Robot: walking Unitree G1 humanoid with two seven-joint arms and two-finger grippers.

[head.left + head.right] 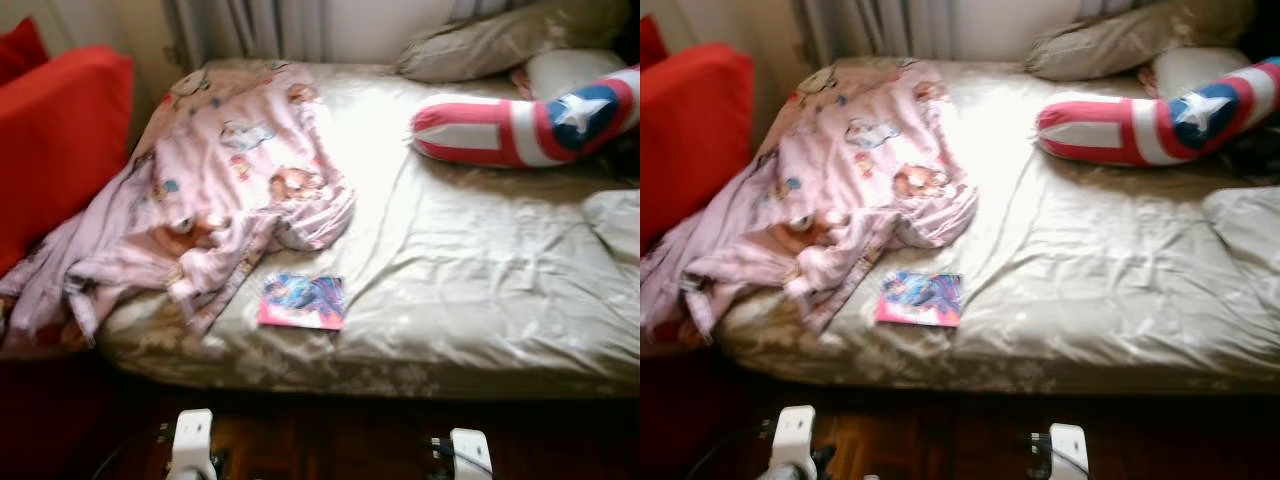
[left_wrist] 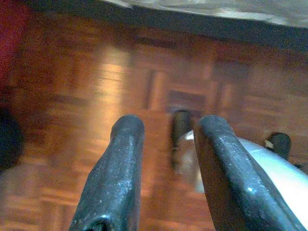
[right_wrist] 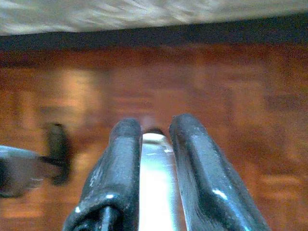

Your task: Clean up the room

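We see the book flat near the bed edge, ahead-left, nearer our left gripper; both grippers hang low, parted, empty, right gripper narrower.

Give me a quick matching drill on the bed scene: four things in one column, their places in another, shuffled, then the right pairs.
Things:
1. blanket
2. book
3. shield pillow
4. red cushion

Places:
A. near the bed's front edge, just below the blanket
B. off the bed, at the robot's far left
C. bunched over the bed's left side, spilling off the edge
D. at the bed's far right, near the grey pillow

Pairs: 1-C, 2-A, 3-D, 4-B
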